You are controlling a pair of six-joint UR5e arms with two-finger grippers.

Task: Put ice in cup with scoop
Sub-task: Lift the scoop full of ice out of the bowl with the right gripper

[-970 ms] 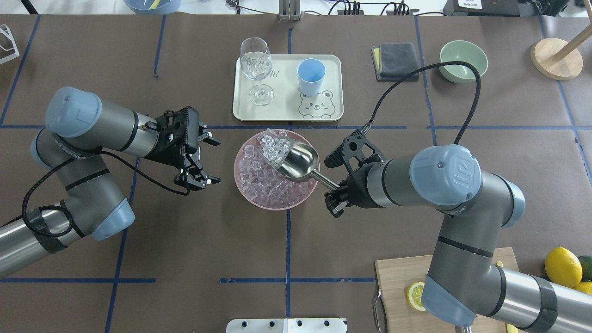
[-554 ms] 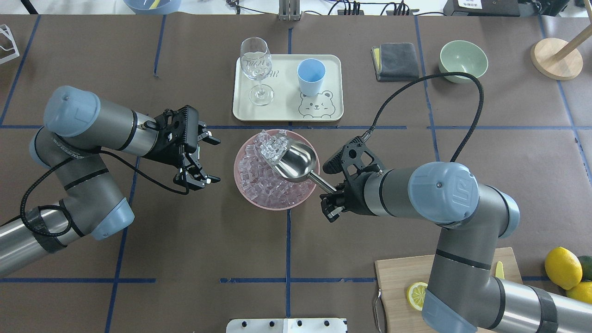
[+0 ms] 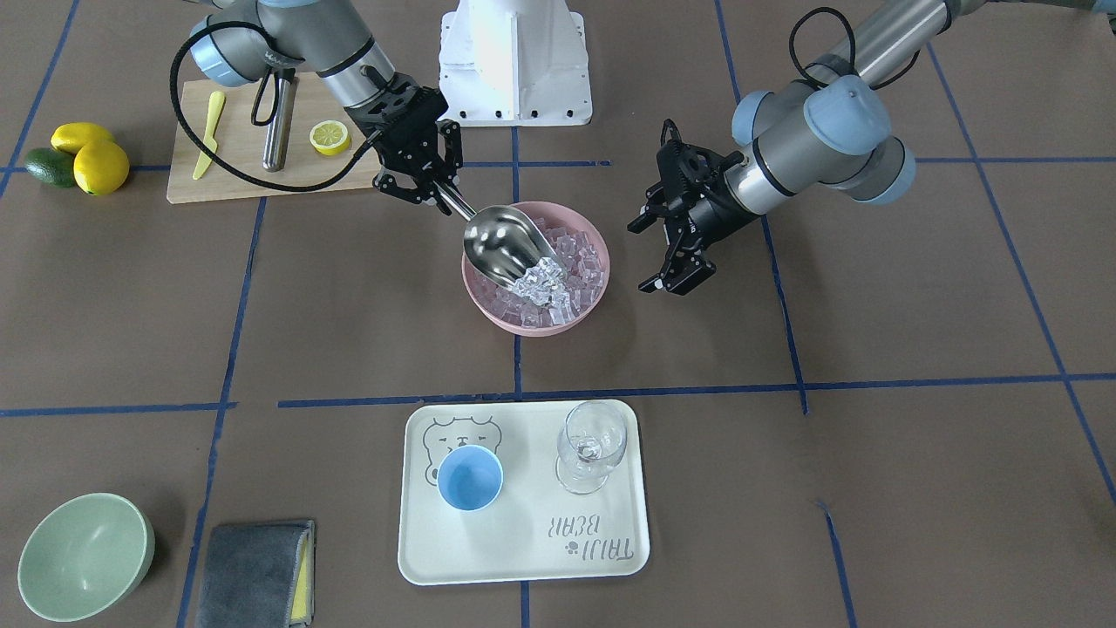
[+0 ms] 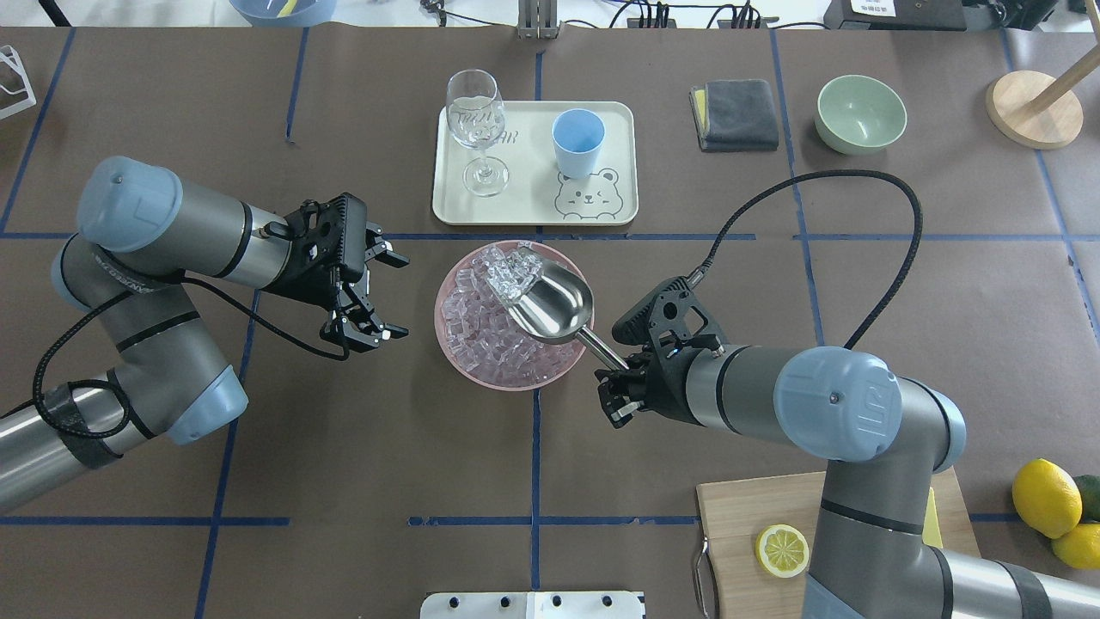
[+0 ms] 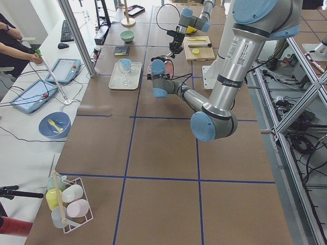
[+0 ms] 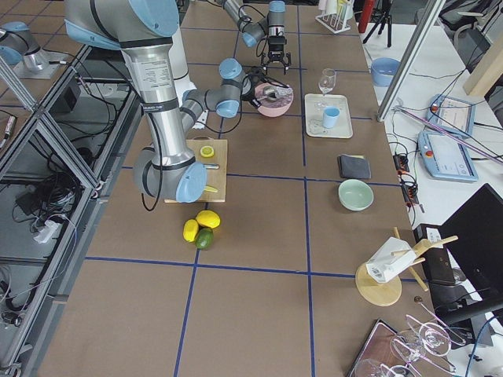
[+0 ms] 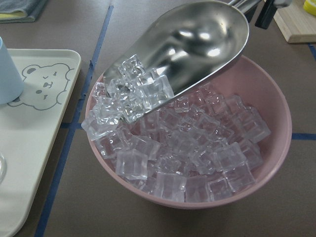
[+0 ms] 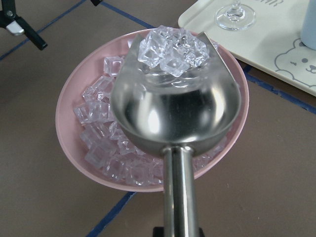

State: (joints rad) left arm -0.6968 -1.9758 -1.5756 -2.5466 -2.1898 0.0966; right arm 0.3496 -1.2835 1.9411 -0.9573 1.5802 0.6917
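My right gripper is shut on the handle of the steel scoop, which hangs tilted over the pink bowl of ice. Several ice cubes sit at the scoop's front lip; the scoop also shows in the front view. The light-blue cup stands upright and empty on the cream tray, beyond the bowl. My left gripper is open and empty, just left of the bowl, apart from it.
A clear wine glass stands on the tray left of the cup. A grey cloth and pale green bowl lie at the far right. A cutting board with a lemon half is near my right arm.
My right gripper has turned a little but hardly moved from its place. The scoop's bowl stays over the pink bowl with ice. The left arm barely moved.
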